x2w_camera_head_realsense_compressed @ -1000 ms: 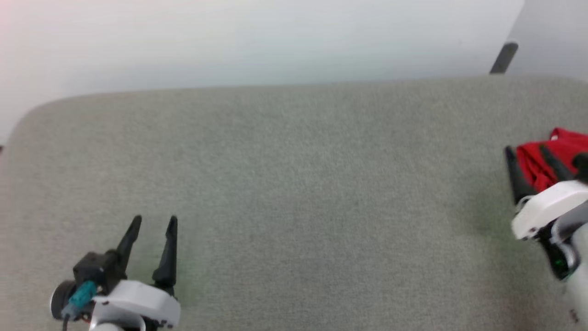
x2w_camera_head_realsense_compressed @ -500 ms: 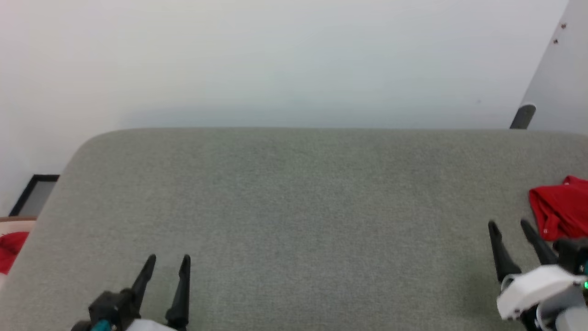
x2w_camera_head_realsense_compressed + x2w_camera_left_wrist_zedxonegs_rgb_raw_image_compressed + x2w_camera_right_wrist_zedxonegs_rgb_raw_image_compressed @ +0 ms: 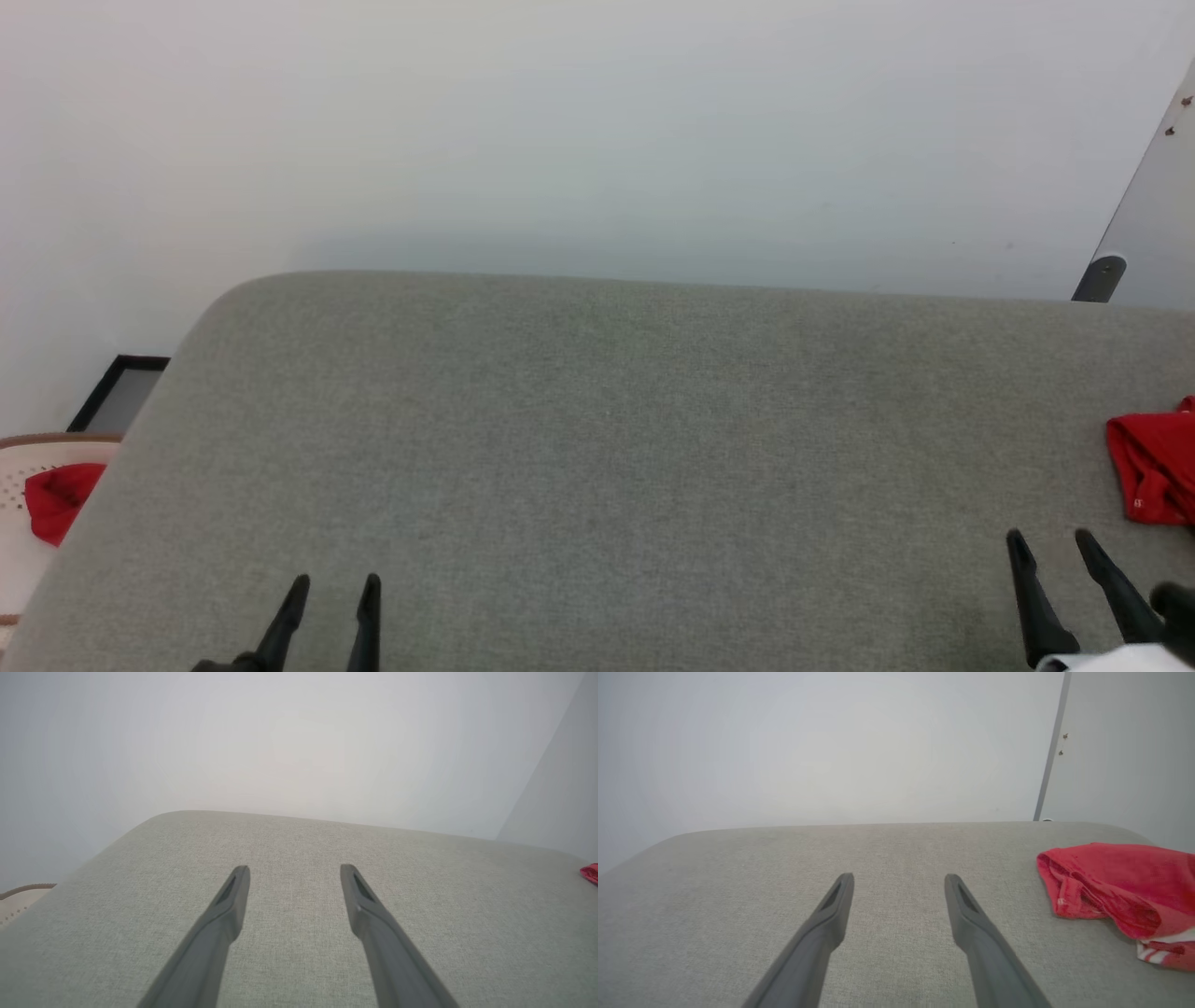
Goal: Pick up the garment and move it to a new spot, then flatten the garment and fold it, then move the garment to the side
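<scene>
Red garment (image 3: 1153,471), folded into a soft, rumpled bundle, lay on the far right side of the grey woven-fabric surface (image 3: 597,448), partly cut off by the edge of the head view. Seen from the right wrist, the garment (image 3: 1115,886) showed a fine mesh weave, a rolled hem along its near side and a sliver of white-and-red striped trim at its lower corner. From the left wrist, only a small red tip (image 3: 591,873) of it showed at the surface's right side.

The surface was broad and flat with rounded corners, set against a plain, smooth white wall (image 3: 560,131).

The left gripper (image 3: 334,597) hovered low over the surface's near left part, its two tapered dark fingers spread and empty (image 3: 294,870). The right gripper (image 3: 1047,541) was likewise released, holding nothing, its fingers parted (image 3: 899,877) just short of the garment and clear of it.

Beyond the surface's left edge, a red cloth scrap (image 3: 56,499) lay in a pale perforated basket (image 3: 56,437) with a brown rim, near a black rectangular frame (image 3: 117,392). A slim grey post (image 3: 1100,278) rose behind the far right corner.
</scene>
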Controlling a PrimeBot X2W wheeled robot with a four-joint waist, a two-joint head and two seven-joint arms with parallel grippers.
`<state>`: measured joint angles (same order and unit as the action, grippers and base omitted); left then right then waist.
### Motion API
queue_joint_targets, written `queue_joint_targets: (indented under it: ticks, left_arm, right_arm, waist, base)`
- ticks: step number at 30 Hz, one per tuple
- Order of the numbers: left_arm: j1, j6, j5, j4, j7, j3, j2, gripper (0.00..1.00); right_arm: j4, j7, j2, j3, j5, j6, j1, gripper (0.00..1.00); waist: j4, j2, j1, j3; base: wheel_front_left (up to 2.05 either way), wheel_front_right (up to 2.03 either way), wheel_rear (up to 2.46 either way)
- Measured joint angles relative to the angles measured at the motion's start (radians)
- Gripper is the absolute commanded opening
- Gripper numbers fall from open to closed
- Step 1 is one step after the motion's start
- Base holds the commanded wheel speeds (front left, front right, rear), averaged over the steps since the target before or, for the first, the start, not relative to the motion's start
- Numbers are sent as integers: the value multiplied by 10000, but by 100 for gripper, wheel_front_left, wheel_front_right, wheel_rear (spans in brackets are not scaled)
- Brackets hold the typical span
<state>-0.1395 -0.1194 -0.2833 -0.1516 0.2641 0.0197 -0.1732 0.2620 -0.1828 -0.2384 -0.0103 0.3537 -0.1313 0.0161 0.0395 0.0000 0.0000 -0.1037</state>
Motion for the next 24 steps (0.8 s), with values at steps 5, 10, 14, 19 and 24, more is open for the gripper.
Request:
queue_joint_targets:
  ticks: [5, 10, 14, 19, 24]
  left_arm:
    - [-353, -36, 90, 391, 0, -169, -2, 100]
    - [-601, -38, 190, 646, 0, -290, 52, 100]
    - [-708, -42, 207, 675, 0, -311, 119, 100]
    - [-702, -50, 211, 646, 0, -316, 140, 100]
    - [-670, -52, 211, 558, 0, -322, 199, 100]
  right_arm:
    - [-1187, 451, 305, 566, -236, 0, 902, 100]
    - [-2052, 857, 650, 995, -420, 0, 1524, 100]
    - [-2395, 1049, 790, 1091, -483, 0, 1639, 100]
    - [-2633, 1174, 865, 1143, -552, 0, 1639, 100]
    - [-2696, 1229, 894, 1210, -548, 0, 1639, 100]
  waist:
    - [-40, 0, -1, 41]
    - [-106, 0, 0, 75]
    - [-167, 0, 0, 109]
    - [-158, 0, 0, 136]
    - [-99, 0, 0, 151]
  base:
    - [0, 0, 0]
    - [0, 0, 0]
    - [0, 0, 0]
    - [0, 0, 0]
    - [0, 0, 0]
